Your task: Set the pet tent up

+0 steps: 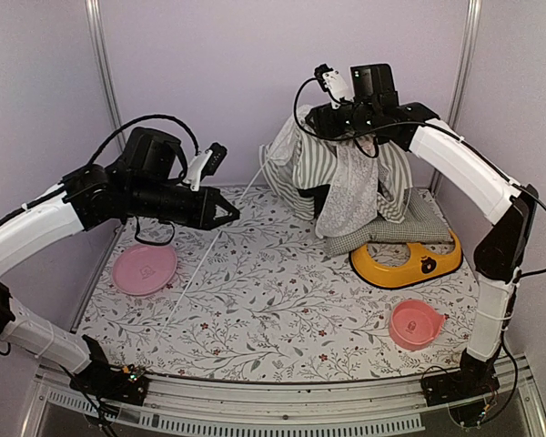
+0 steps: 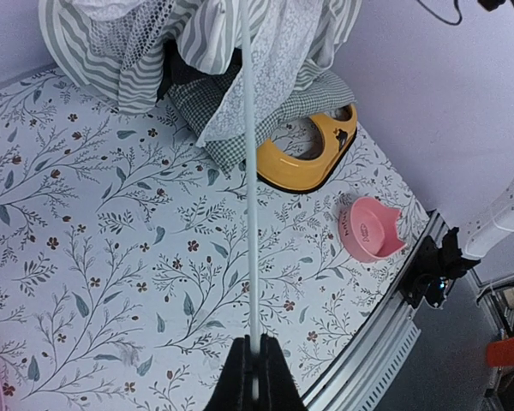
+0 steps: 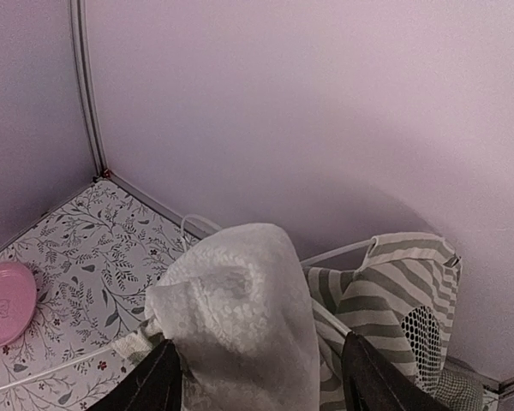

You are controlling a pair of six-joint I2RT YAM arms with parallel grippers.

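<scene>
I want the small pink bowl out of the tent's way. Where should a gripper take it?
Take the pink bowl by its rim, coming straight down from above with one finger inside and one outside. It sits upright with its mouth up and nothing in it, and its rounded wall probably gives a sideways grip little to hold.

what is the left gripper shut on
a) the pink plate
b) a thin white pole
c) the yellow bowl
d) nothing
b, in the left wrist view the left gripper is pinched tight on the pole, which runs from it up toward the tent.
</scene>
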